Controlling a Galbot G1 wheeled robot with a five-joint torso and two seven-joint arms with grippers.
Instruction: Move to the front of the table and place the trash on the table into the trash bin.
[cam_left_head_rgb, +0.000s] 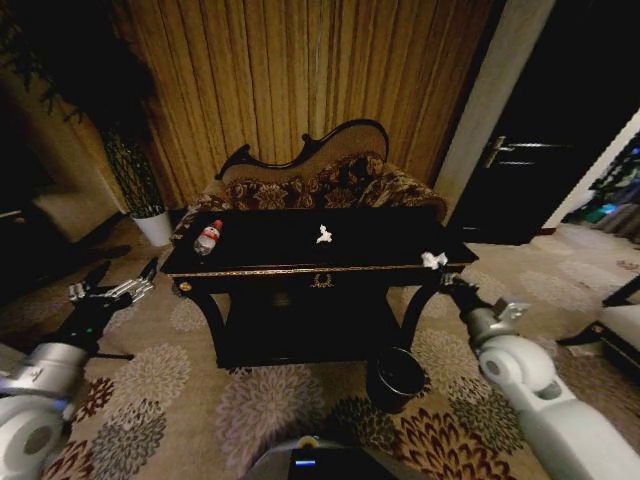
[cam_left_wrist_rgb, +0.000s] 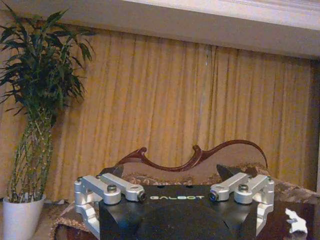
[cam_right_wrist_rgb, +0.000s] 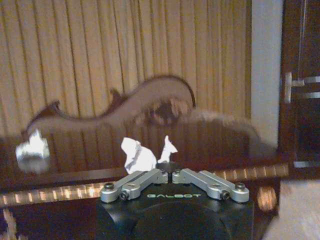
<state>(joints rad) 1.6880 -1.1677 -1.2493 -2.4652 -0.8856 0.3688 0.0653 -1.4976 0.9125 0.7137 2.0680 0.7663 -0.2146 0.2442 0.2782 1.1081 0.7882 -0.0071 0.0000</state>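
The right gripper (cam_left_head_rgb: 441, 272) is at the table's (cam_left_head_rgb: 260, 268) front right corner, fingers closed on 1 white paper wad (cam_left_head_rgb: 433, 260); in the right wrist view the wad (cam_right_wrist_rgb: 138, 155) appears pinched at the fingertips. A second wad (cam_left_head_rgb: 323, 235) lies mid-table, and the red-capped bottle (cam_left_head_rgb: 208, 237) sits near the left end. The trash bin (cam_left_head_rgb: 397, 377) stands on the carpet below the right corner. The left gripper (cam_left_head_rgb: 122, 276) hovers spread open, left of the table. Behind are a carved sofa (cam_left_head_rgb: 330, 180) and potted plant (cam_left_head_rgb: 140, 180).

White rounded arm shells, black end effector housings lettered GALBOT, silver screwed linkages.
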